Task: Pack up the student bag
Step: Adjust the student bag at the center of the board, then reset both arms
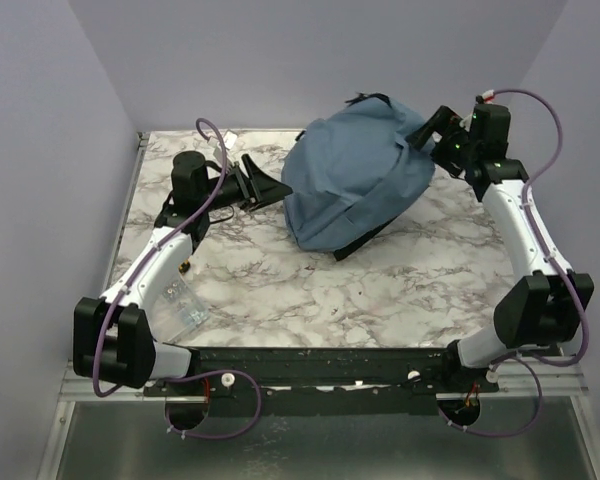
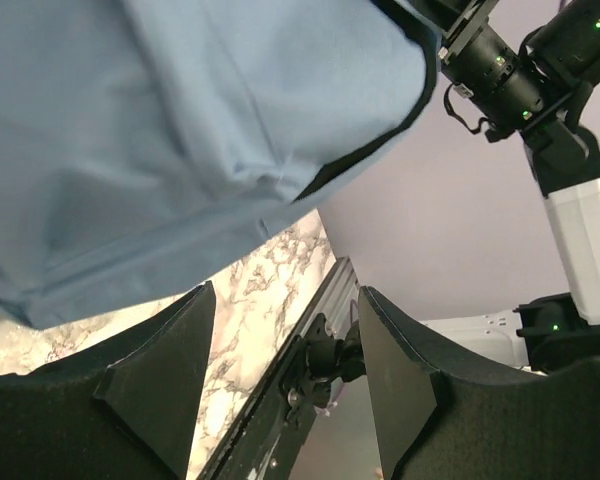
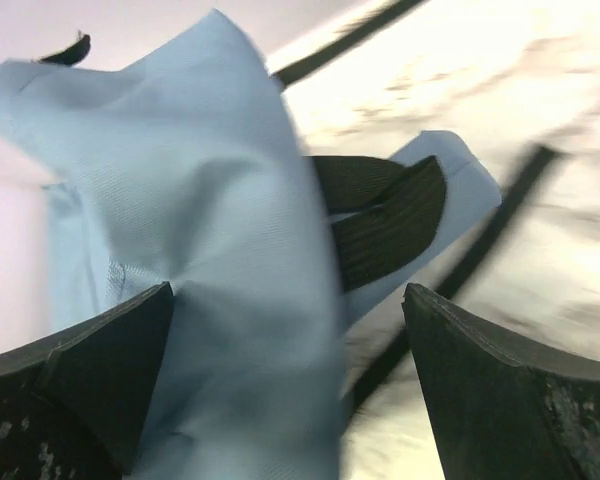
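Okay, student bag (image 1: 352, 182) sits slumped at the far centre of the marble tabletop (image 1: 380, 290), with a black strap poking out at its near edge. Left end effector (image 1: 258, 186) is just left of the bag, jaws apart, holding nothing. Right end effector (image 1: 427, 138) is at the bag's far-right top corner, jaws spread wide, blue fabric loose between them, not pinched.

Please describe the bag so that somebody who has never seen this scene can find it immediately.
Start at the marble-patterned table and look to its far side, slightly right of the middle. Between the left arm and the right arm lies a large, soft backpack. It is the only fabric thing there: dusty blue with black straps, while its neighbours are hard black-and-white machinery.
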`<state>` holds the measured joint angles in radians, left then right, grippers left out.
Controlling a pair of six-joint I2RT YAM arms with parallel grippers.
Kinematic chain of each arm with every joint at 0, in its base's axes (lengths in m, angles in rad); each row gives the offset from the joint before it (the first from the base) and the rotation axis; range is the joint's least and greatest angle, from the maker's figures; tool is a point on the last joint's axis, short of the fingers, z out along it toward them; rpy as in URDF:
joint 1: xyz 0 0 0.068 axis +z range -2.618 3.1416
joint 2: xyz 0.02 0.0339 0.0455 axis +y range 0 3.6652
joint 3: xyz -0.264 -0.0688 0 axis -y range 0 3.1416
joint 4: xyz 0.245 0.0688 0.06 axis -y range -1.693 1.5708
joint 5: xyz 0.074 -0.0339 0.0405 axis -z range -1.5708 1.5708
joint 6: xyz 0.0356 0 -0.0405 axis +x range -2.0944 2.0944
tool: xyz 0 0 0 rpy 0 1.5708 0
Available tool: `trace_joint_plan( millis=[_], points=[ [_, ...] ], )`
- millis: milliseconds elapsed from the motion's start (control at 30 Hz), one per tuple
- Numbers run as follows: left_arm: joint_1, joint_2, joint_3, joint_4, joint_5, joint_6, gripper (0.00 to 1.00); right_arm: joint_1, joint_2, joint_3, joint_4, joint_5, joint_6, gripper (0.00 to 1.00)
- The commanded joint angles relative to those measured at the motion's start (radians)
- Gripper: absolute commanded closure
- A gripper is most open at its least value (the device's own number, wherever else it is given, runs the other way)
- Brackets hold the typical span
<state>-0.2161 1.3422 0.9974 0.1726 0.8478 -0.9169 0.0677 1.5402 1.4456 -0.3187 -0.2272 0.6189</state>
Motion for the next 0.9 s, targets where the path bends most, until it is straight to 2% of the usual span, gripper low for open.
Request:
trace_joint_plan(
  millis=[0, 167, 367, 433, 600, 767, 867],
  points=[
    [0.003, -0.079, -0.026, -0.005, 0.013, 0.047, 0.39, -0.036, -0.084, 0.082, -0.366, 0.278, -0.236, 0.00],
    [-0.013, -0.099, 0.008, -0.036, 0.014, 0.067, 0.39, -0.036, -0.164, 0.190, -0.447, 0.351, -0.258, 0.00],
    [-0.045, -0.200, 0.106, -0.137, -0.020, 0.151, 0.39, -0.037, -0.239, 0.248, -0.413, 0.079, -0.244, 0.00],
    [-0.053, -0.251, 0.150, -0.169, -0.063, 0.204, 0.38, -0.037, -0.281, 0.266, -0.393, 0.064, -0.238, 0.00],
    [-0.057, -0.357, 0.277, -0.254, -0.161, 0.319, 0.37, -0.037, -0.413, 0.286, -0.307, 0.142, -0.237, 0.00],
    [-0.057, -0.437, 0.346, -0.244, -0.309, 0.395, 0.37, -0.036, -0.591, 0.206, -0.175, 0.236, -0.247, 0.00],
    [-0.058, -0.477, 0.370, -0.216, -0.342, 0.403, 0.36, -0.037, -0.678, 0.183, -0.145, 0.332, -0.261, 0.00]
  ],
)
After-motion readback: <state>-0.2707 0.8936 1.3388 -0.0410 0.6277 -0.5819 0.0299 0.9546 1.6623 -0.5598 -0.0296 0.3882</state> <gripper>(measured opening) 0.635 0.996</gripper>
